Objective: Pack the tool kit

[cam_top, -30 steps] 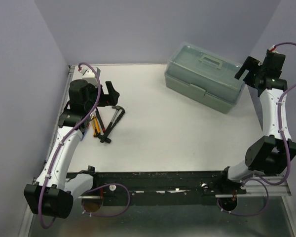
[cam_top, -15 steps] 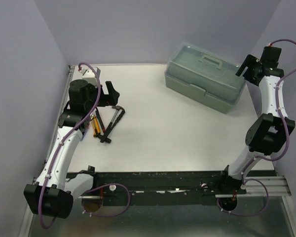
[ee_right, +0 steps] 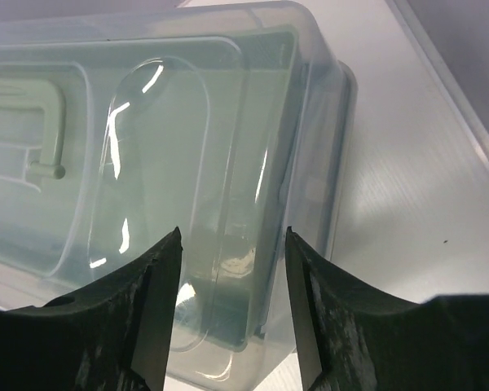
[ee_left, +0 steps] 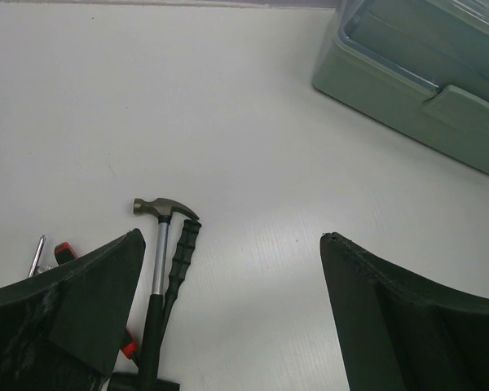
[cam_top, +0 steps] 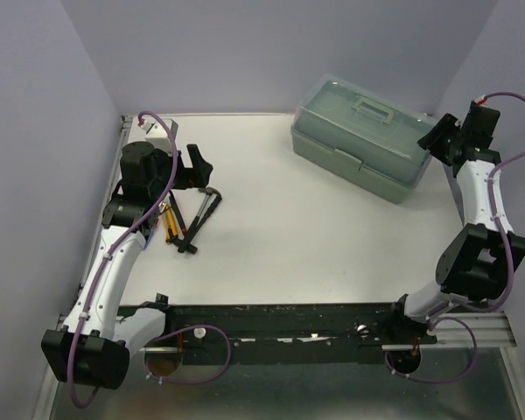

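**Tool kit shut at one o'clock, loose tools heaped at nine**

Two arms rise from the near edge of the table [cam_top: 280, 227], one on each side. Nearest, at about nine o'clock in the overhead view, lies one heap of hand tools [cam_top: 177, 226]. It holds one hammer [ee_left: 160, 244] with a steel shaft and one black ribbed grip [ee_left: 180, 254] lying right alongside it. It also holds orange-handled pieces that overlap too much to count. Only the left wrist camera shows the hammer's claw head clearly, along with a red-tipped piece [ee_left: 63, 251] at its lower left. Only the overhead view shows the orange handles. Just beyond the heap, toward ten o'clock, the left gripper [cam_top: 195, 166] hangs above the table with its jaws spread wide and nothing between them.

Farther off, at one o'clock, stands the one tool kit [cam_top: 359, 140]. It is sage green and set askew to the table's edges, with its translucent lid [ee_right: 187, 138] down. The left wrist camera shows one latch [ee_left: 464, 106] on the front wall, which the right wrist camera does not. At the kit's right end, about two o'clock, the right gripper [ee_right: 232, 232] is poised over the end of the lid. Its jaws are partly apart and hold nothing; whether they touch the lid cannot be told. Its own camera shows the lid's moulded recess and one carry handle [ee_right: 41, 106] at the left.
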Available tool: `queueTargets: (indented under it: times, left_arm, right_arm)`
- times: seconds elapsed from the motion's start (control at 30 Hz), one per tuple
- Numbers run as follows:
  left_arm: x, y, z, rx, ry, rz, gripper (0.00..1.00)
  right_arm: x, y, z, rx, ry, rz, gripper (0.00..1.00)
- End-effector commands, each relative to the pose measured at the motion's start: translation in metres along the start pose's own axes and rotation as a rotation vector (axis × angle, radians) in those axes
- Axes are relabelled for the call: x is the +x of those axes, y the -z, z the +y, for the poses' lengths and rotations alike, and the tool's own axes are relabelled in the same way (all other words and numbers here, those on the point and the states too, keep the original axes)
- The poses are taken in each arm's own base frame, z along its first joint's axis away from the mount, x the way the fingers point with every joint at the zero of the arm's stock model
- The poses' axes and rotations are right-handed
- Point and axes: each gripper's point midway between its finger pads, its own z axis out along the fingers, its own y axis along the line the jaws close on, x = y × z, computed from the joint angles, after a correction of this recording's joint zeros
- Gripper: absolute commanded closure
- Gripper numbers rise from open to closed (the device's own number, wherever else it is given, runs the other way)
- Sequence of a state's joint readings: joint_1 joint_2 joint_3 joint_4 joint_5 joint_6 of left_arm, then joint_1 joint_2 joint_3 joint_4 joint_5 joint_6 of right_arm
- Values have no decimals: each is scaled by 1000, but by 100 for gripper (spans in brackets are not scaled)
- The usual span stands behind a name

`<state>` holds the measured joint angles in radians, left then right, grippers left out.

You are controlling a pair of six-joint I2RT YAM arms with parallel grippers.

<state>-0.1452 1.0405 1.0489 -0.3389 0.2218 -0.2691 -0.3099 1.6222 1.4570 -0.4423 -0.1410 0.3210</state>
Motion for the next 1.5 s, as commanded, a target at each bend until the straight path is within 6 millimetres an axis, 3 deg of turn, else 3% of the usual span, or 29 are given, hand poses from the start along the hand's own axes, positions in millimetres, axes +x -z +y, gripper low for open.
queueTargets:
  times: [0.0, 0.3, 0.47, 0.53, 0.73, 0.9, 1.0, 1.13, 1.3, 1.47]
  left_arm:
    - [-4, 5, -7, 37, 0, -18, 1]
    - [-4, 6, -9, 44, 2, -21, 1]
    - [-2, 4, -10, 53, 8, -13, 1]
    - [-2, 4, -11, 57, 8, -10, 1]
    - [0, 2, -6, 35, 1, -8, 1]
    - [-1, 2, -3, 19, -6, -10, 1]
    - [0, 3, -2, 16, -8, -11, 1]
    - [-2, 3, -4, 22, -11, -14, 1]
    - [-2, 5, -3, 17, -11, -19, 1]
    - [-3, 5, -4, 18, -11, -20, 1]
  right_arm:
    - [72, 7, 8, -69, -73, 183, 43]
    - [135, 35, 38, -97, -19, 239, 44]
    - [176, 57, 64, -143, 34, 244, 43]
    - [194, 66, 85, -196, 60, 275, 43]
    - [212, 87, 129, -281, 137, 297, 42]
    - [188, 116, 150, -337, 169, 238, 32]
    - [164, 136, 150, -338, 209, 177, 18]
    - [131, 164, 147, -330, 296, 112, 7]
    - [87, 168, 126, -307, 303, 68, 3]
    - [50, 152, 103, -302, 305, 35, 3]
